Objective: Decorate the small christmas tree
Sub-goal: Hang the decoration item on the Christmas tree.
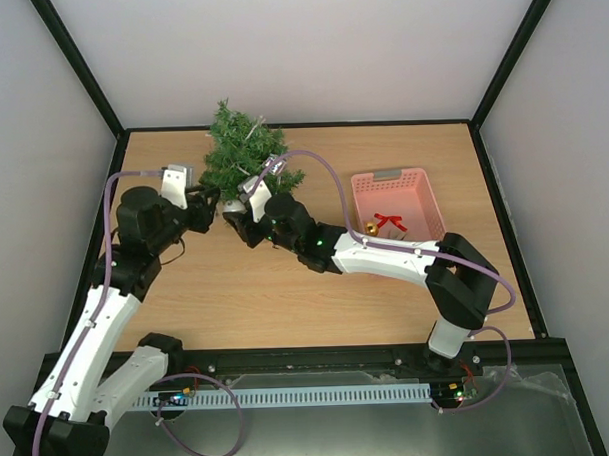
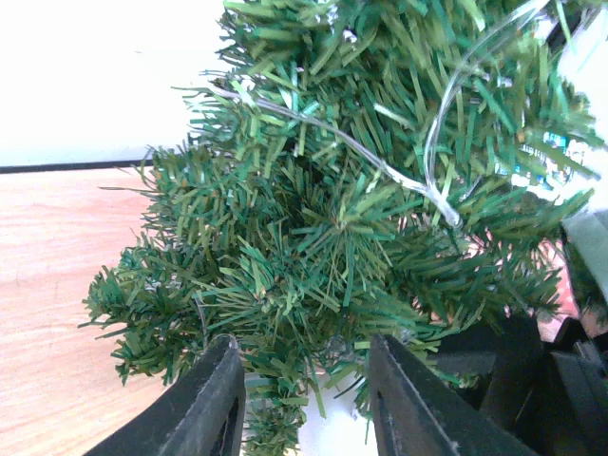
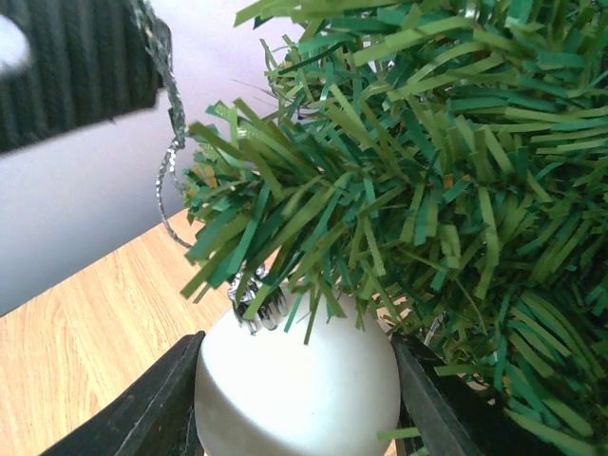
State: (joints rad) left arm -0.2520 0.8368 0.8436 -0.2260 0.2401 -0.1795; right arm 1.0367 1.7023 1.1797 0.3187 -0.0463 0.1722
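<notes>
Mid-task. Small christmas tree (image 1: 244, 150) stands at the table (image 1: 287, 289) far edge, left of centre, with clear light wire (image 2: 446, 114) on it. Right hand (image 3: 296, 404) clamps a white bauble (image 3: 299, 375) under a branch (loop looks unhooked). Left hand (image 2: 304, 404) is part-open at low needles, holding the bauble's silver string loop. Red bow (image 1: 389, 222) and gold bell (image 1: 371, 228) are left in the pink basket (image 1: 395, 174).

No writing, label, brand or number is legible anywhere (arms (image 1: 386, 255) included). The white glossy bauble (image 3: 299, 389) just below the small christmas tree (image 3: 427, 161) shows a plain surface.
</notes>
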